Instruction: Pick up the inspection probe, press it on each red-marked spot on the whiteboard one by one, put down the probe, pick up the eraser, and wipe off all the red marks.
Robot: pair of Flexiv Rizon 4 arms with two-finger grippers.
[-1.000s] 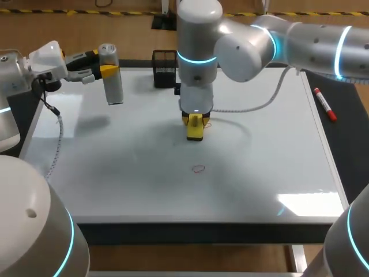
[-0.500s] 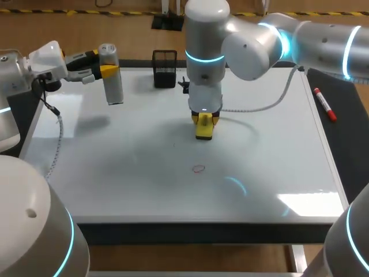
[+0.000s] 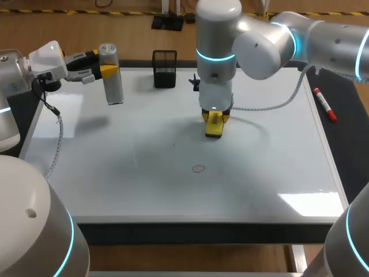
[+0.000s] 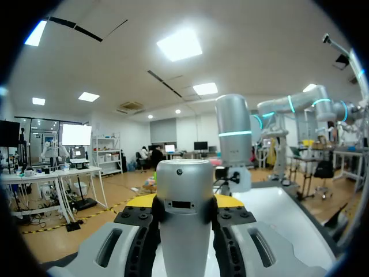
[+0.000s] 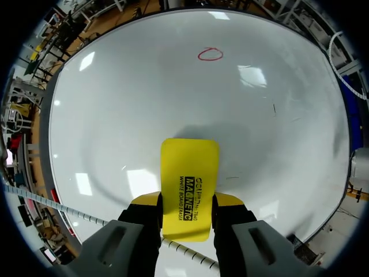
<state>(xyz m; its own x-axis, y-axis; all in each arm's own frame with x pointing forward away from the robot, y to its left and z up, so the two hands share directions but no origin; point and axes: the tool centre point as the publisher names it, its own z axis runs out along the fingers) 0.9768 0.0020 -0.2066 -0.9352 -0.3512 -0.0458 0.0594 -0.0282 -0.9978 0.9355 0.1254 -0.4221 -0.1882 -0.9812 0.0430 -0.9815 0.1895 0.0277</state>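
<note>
Step in hand: carrying the eraser to the right over the board, by my read. Right gripper (image 3: 214, 118) comes in from the right and is clamped on the yellow eraser (image 5: 189, 187), 1 finger on each long side, jaws only as wide as the eraser. The eraser points down at the whiteboard (image 3: 115, 173) near its centre. It looks flat on the surface or just off it; contact not clear.

Only 1 red mark (image 3: 199, 168) shows, a small ring at about 7 o'clock from the eraser, near but apart. No other red seen on the board.

Left gripper (image 4: 184, 209) sits off at 10 o'clock over the board's far-left corner, closed round the silver inspection probe (image 3: 110, 75). The probe hangs upright above the board, not put down, though the task wants it down before the wipe.

Also there: black holder (image 3: 165, 68) at the 12 o'clock edge, red marker pen (image 3: 324, 104) off the 3 o'clock edge.

Next move, my guess: move the eraser on toward 2 o'clock, away from the ring. When the ring is wiped, tilt or lift would leave red behind.
</note>
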